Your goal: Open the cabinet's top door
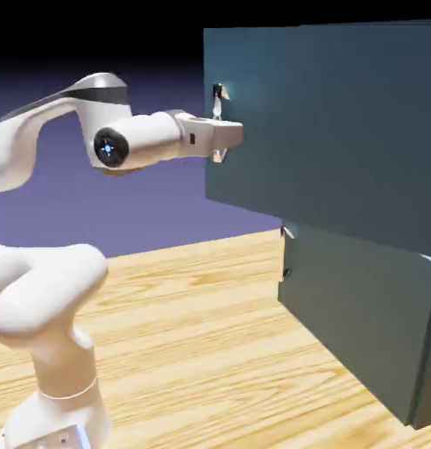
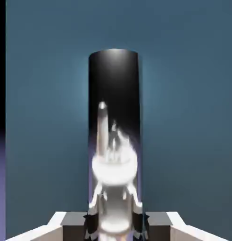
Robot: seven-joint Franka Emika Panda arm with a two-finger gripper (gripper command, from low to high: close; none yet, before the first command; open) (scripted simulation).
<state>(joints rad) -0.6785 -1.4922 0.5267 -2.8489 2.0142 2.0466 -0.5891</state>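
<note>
On the exterior view's left, the arm (image 1: 136, 140) reaches across above the counter (image 1: 184, 307). Next, the tool (image 1: 226, 145) is clamped on the vertical bar handle (image 2: 114, 164) of the top door (image 1: 324, 114), the upper of 2 panels at right. The step in hand looks like pulling; the next move calls for pulling the 1 door further outward, grip kept firm.
</note>
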